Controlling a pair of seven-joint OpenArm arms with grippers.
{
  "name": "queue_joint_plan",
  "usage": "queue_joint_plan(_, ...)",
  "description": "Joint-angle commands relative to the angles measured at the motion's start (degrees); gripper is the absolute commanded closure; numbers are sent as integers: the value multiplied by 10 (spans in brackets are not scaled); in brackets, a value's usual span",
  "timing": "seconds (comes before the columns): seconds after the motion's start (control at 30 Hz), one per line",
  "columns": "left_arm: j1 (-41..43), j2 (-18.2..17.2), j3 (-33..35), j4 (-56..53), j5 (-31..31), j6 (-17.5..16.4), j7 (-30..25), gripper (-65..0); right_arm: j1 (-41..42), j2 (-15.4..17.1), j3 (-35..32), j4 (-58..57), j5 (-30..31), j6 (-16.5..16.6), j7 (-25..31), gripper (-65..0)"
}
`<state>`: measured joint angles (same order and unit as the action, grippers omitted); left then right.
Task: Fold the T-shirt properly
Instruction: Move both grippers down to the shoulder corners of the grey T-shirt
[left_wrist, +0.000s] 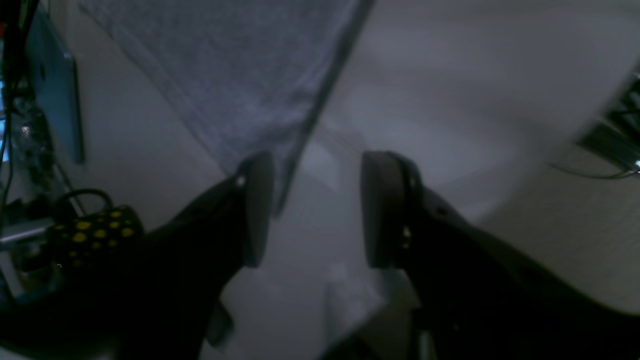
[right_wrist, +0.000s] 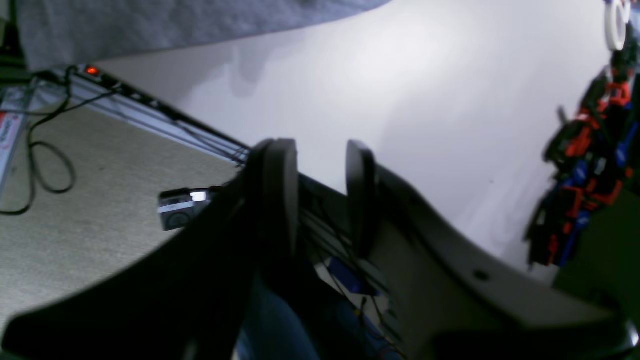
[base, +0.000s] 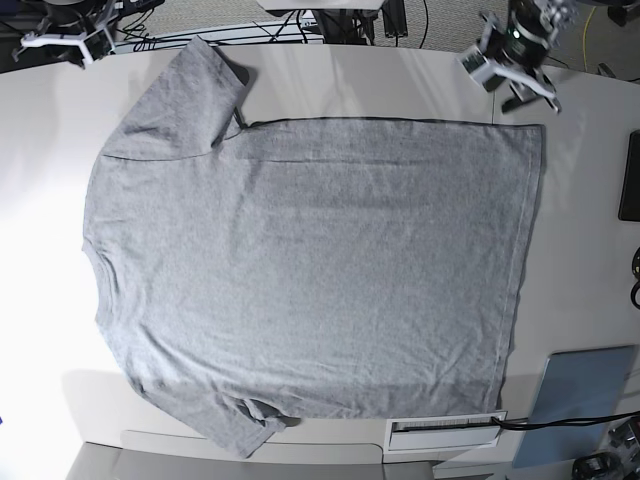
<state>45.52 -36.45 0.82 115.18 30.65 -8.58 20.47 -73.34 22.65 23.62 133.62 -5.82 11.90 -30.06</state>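
Note:
The heather-grey T-shirt (base: 310, 270) lies spread flat on the white table (base: 590, 250), plain side up, with its neck to the left and its hem to the right. My left gripper (base: 512, 78) hovers at the shirt's far right hem corner. In the left wrist view it (left_wrist: 320, 210) is open, and the corner of the T-shirt (left_wrist: 240, 85) ends just beside the left finger (left_wrist: 257, 210), not pinched. My right gripper (base: 62, 42) is beyond the far left sleeve. It (right_wrist: 320, 195) is open and empty, with the T-shirt's edge (right_wrist: 175, 20) above it.
A blue-grey slab (base: 580, 395) and a white strip (base: 445, 432) lie at the near right. A dark item (base: 630, 175) sits at the right edge. Cables and a power strip (right_wrist: 91, 70) lie on the carpet behind the table. Red and blue hardware (right_wrist: 585, 175) stands to one side.

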Motion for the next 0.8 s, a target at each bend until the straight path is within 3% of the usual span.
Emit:
queue_joint_plan(0.0,-8,-14,-2,-8,4,9,-10,-307,-8,2,5,8,-2,-4,2,-172)
queue_joint_plan(0.2,-75,-50,-2,-111,2,-21,-81,-307,-7,2,5,8,-2,-5,4,-172)
queue_joint_plan(0.33,-120,-52,-2,-163,0,-23,-85,-307,-1,2,5,8,-2,-5,10,-172)
queue_joint_plan(0.47,-161,-51,-2,-206,-40,-81,-85,-307,30,2,5,8,-2,-5,9,-172)
queue_joint_plan(0.67,-179,-52,-2,-246,-36,-86,-85,-306,77,2,5,8,-2,-3,8,-172)
queue_joint_plan(0.77,-179,-52,-2,-247,-22,-113,-85,-272,94,2,5,8,-2,1,2,-172)
